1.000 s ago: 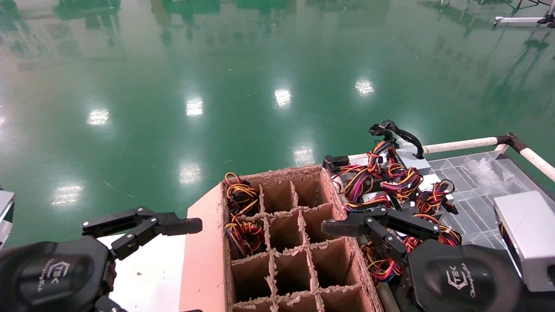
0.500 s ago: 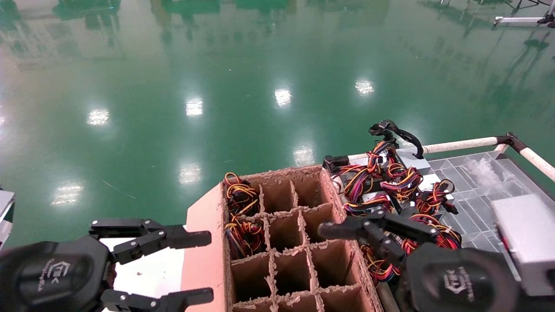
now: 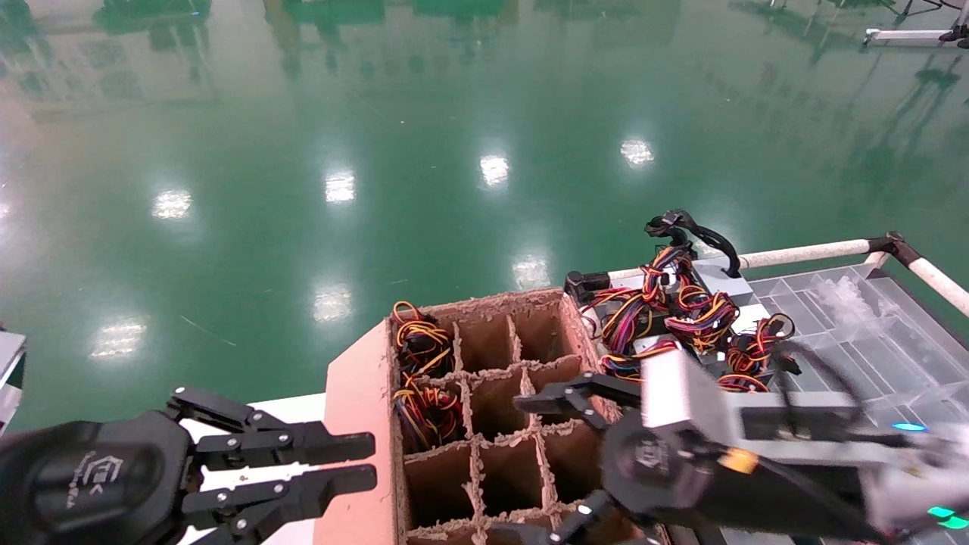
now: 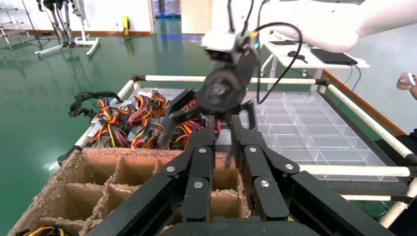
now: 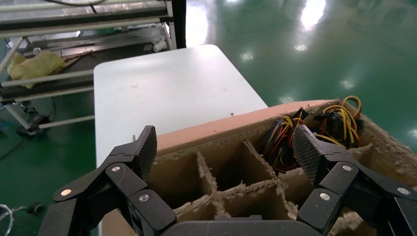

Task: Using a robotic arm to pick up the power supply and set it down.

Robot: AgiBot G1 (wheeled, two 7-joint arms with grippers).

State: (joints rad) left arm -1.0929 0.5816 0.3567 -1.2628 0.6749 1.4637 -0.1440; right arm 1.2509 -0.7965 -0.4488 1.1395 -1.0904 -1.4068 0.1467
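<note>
Right gripper (image 3: 564, 462) spread wide and empty over the carton (image 3: 484, 424), left gripper (image 3: 356, 463) nearly pressed together beside its flap; two cells already filled, supplies (image 3: 666, 318) heaped on the tray (image 3: 870, 325) beside the carton, none grasped yet, so pick and placement both left.

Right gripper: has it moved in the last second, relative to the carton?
Yes. The right gripper swung off the wire pile toward the robot's left, now open over the carton cells.
</note>
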